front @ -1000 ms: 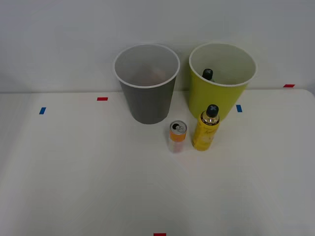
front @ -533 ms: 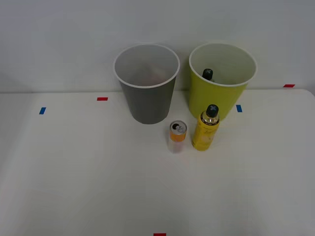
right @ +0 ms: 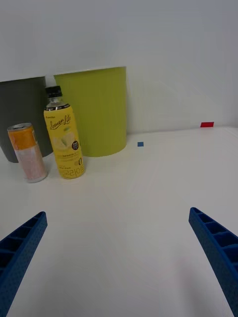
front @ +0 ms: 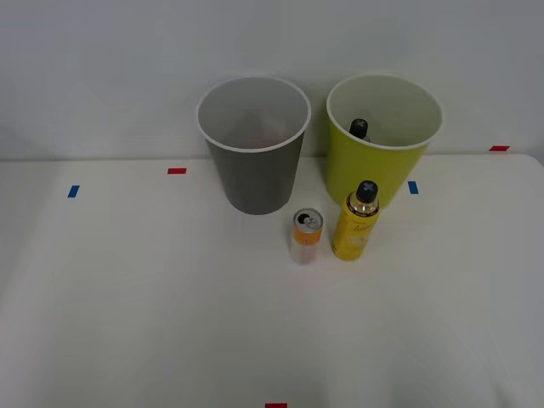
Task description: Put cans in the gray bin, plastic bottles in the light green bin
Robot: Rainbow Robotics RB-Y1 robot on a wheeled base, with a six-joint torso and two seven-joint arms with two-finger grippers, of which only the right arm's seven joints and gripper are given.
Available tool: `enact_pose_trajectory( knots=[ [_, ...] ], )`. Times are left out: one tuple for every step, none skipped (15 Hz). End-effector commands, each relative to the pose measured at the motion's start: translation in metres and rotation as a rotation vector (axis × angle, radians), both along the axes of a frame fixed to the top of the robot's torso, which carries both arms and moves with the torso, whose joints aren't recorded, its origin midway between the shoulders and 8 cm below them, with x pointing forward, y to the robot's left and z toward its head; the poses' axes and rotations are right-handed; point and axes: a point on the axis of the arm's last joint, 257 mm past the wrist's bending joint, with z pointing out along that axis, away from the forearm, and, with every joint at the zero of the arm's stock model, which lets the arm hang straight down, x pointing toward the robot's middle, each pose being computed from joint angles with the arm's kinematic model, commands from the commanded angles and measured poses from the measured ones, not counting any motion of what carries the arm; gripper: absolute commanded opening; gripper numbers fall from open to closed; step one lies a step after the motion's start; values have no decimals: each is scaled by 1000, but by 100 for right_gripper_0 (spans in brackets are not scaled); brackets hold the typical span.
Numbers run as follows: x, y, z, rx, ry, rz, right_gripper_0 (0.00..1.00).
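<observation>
Pre-grasp step: right pincer (right: 119, 257) w/ blue ribbed fingers wide apart, empty, low over white table (front: 127, 297), while slim orange-white can (front: 307, 235) stands beside yellow black-capped plastic bottle (front: 356, 223) in front of dark gray bin (front: 253, 146) & lime bin (front: 382, 140); next likely reach one, pinch upright.

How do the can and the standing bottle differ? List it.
The lemon drink bottle is taller than the slim can. The bottle is yellow with a black screw cap; the can is orange and pink with a silver pull-tab top. Both stand upright on the table, side by side, before the bins.
</observation>
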Motion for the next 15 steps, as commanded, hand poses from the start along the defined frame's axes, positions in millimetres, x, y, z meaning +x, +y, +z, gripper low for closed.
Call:
enact_pose_trajectory(
  knots=[
    [20, -5, 1, -63, -21, -10, 100],
    [26, -7, -1, -63, -14, -8, 100],
    [35, -8, -4, -65, -9, -5, 100],
    [46, -8, -4, -67, -14, 1, 100],
    [56, -7, -2, -64, -24, 3, 100],
    [69, -3, -2, -52, -32, 8, 100],
    [79, 2, 0, -40, -44, 16, 100],
    [90, 9, 4, -34, -65, 24, 100],
    [100, 20, 6, -17, -75, 42, 100],
    [110, 31, 4, -1, -71, 57, 100],
    [116, 37, 5, 6, -74, 65, 100],
    [126, 44, 8, 7, -87, 75, 100],
    [136, 45, 9, 4, -86, 75, 100],
    [144, 45, 8, -3, -79, 73, 100],
    [159, 47, 11, -13, -81, 74, 100]
  ],
)
